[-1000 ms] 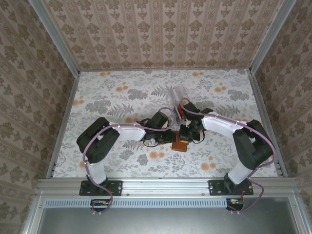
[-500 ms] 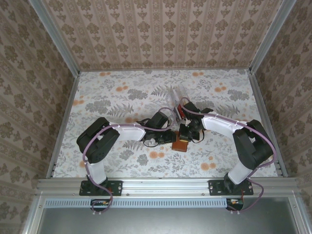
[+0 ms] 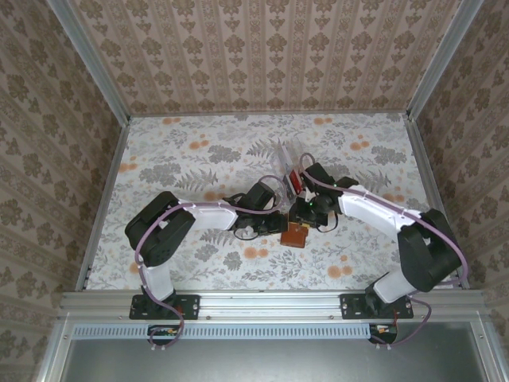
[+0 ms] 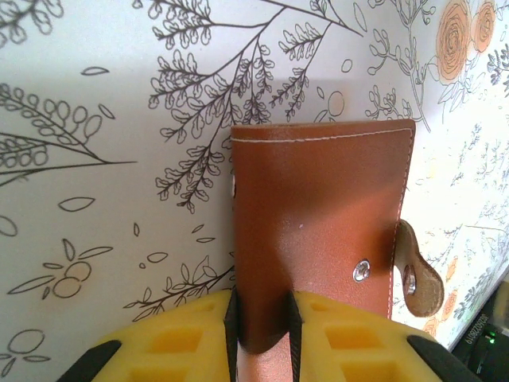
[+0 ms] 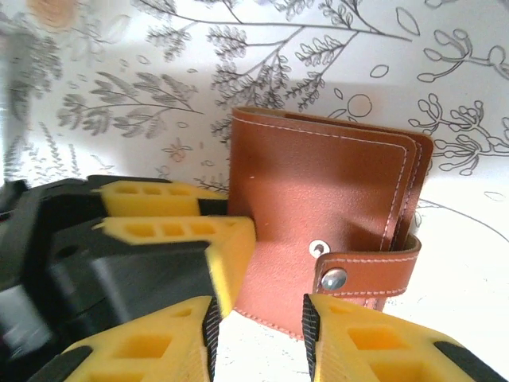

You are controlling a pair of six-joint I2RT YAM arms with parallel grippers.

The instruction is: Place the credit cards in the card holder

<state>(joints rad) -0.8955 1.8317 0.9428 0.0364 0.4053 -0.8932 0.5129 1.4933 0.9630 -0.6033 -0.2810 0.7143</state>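
The card holder [image 4: 318, 207] is smooth leather (metal snap [image 4: 362, 271]).

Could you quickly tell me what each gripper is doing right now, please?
Left gripper: shut on the card holder.
Right gripper: open, holding nothing.

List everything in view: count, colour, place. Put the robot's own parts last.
card holder: one, brown leather, mid-table between the two grippers.
credit card: at least one, red-orange, just beyond the card holder, partly hidden by the right arm; too small to tell more.
table: one, white cover with grey leaves and orange flowers.
walls: three, beige patterned, around the table.
rail: one, silver, at the near edge.
left gripper: one, yellow fingers, clamped on the card holder.
right gripper: one, yellow fingers, open at the card holder's edge.
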